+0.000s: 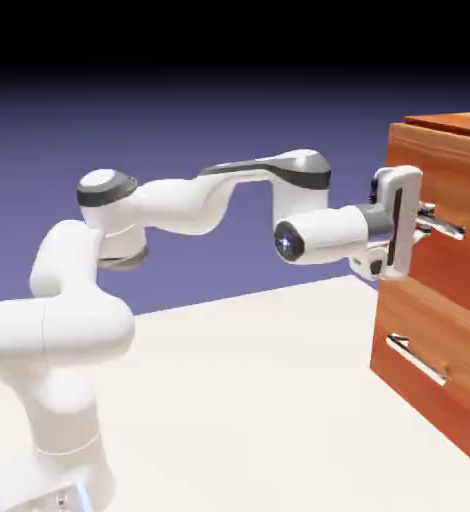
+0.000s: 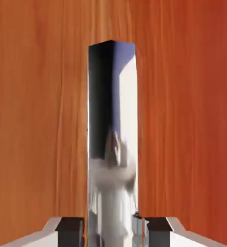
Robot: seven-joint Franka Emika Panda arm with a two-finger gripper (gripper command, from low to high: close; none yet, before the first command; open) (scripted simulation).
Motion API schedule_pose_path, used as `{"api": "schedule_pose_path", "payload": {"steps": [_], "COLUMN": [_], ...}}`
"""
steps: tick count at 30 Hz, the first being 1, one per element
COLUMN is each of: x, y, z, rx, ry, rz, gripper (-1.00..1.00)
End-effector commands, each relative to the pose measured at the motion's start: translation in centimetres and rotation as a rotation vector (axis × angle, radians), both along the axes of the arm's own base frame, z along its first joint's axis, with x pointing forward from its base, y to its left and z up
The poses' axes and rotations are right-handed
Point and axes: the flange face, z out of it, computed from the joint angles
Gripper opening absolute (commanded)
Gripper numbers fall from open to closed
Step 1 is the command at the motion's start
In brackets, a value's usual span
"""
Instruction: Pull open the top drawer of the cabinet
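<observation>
1. The cabinet [image 1: 449,290] stands at the right side of the bench [image 1: 259,400], and the top drawer [image 1: 449,200] is its upper half; its front is flush with the lower drawer [image 1: 434,350], so I judge it is still shut.
2. The gripper [image 1: 424,222] is level with the handle [image 1: 444,224] of the top drawer, with the hand held horizontal, because a pull must go straight away from the cabinet front.
3. In the hand view the handle [image 2: 113,140] runs up between the two grey fingertips [image 2: 69,230], one on each side. The jaws are narrow around the bar, and they seem to grip it.
4. The lower handle [image 1: 416,360] is free and well below the hand.
5. The bench is pale and plain; behind it is a blue-violet backdrop [image 1: 179,130], dark at the top.
</observation>
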Motion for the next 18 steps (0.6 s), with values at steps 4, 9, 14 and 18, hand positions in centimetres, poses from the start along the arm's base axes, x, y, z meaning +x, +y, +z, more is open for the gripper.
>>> {"api": "schedule_pose_path", "payload": {"steps": [4,9,14,18], "x": [-4.4,-10.3,-16.5,-18.8], "y": [0.0,0.0,0.0,0.0], "z": [0.0,0.0,0.0,0.1], "rx": [0.0,0.0,0.0,-0.002], "ry": [0.003,0.003,0.003,0.003], "rz": [0.0,0.0,0.0,-0.001], "gripper": [-1.0,-1.0,-1.0,1.0]}}
